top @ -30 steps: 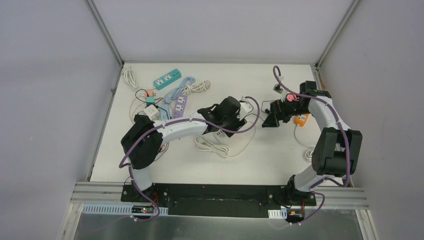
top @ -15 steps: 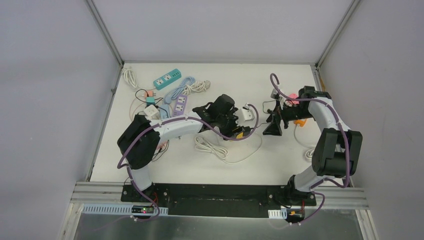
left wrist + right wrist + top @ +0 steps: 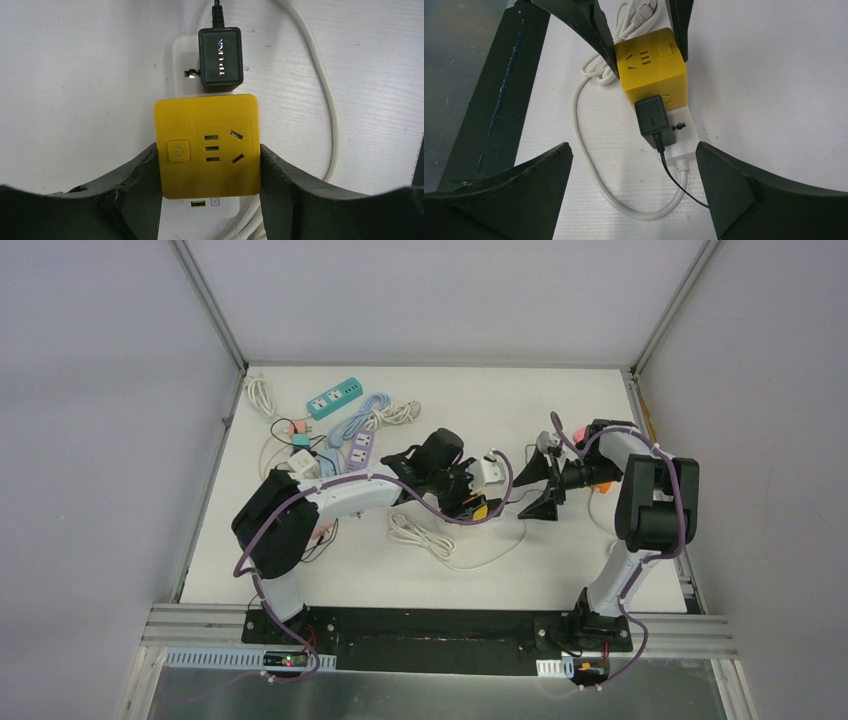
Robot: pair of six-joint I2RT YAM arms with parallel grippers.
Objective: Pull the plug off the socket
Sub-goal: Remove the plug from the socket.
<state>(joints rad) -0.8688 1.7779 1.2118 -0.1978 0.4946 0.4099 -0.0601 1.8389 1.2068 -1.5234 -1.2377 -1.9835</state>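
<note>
A yellow cube socket (image 3: 207, 145) sits on a white base (image 3: 182, 65), and my left gripper (image 3: 209, 170) is shut on the cube's two sides. A black TP-LINK plug (image 3: 220, 60) is seated in the white base just beyond the cube, its thin black lead running away. In the right wrist view the same plug (image 3: 653, 120) lies between the yellow cube (image 3: 651, 62) and my right gripper (image 3: 633, 147), which is open wide and a short way off, touching nothing. From above, the left gripper (image 3: 470, 502) and right gripper (image 3: 537, 490) face each other mid-table.
A thick white cord (image 3: 589, 135) loops from the base toward the right gripper. A coiled white cord (image 3: 425, 535) lies near the left arm. A teal strip (image 3: 334, 398), a purple strip (image 3: 360, 448) and small adapters crowd the far left. A white camera mount sits on the left gripper.
The left gripper has carried the yellow socket slightly nearer. The right arm has folded in and lowered its open gripper to face the plug.
</note>
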